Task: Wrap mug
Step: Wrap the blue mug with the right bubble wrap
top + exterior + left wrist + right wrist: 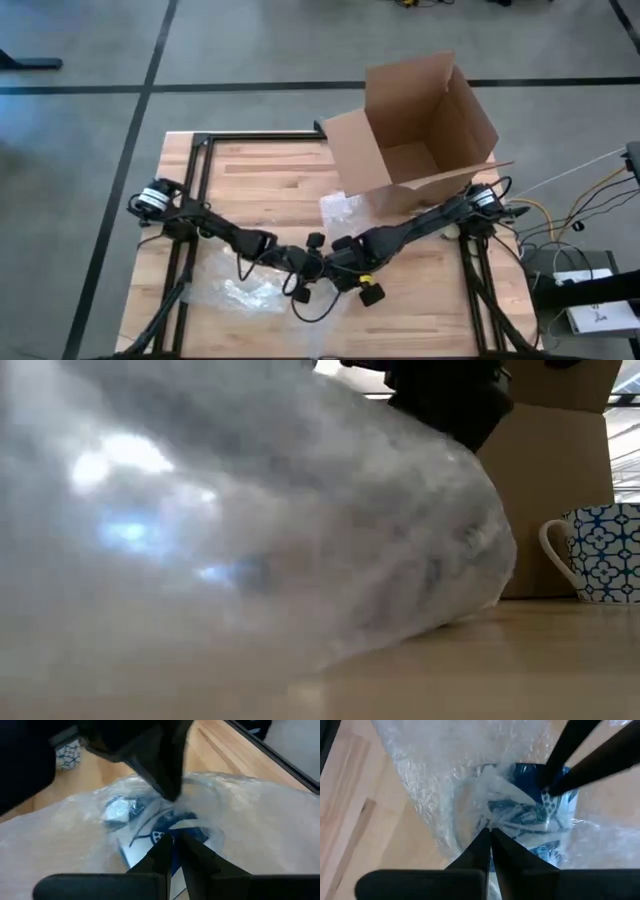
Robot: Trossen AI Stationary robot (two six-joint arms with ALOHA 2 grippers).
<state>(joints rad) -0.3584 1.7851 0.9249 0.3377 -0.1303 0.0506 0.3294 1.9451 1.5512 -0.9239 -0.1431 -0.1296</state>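
Lower centre of the high view, my left gripper (pixel 300 268) and right gripper (pixel 335 262) meet over the bubble wrap (pixel 235 292), each pressed together on a pinch of film around the mug (pixel 540 810). If either pinch slips, I judge the wrap springs open. Only the wrist views show this mug; the low view shows a second mug (pixel 600 552) at right, beside the cardboard box (pixel 420 125).
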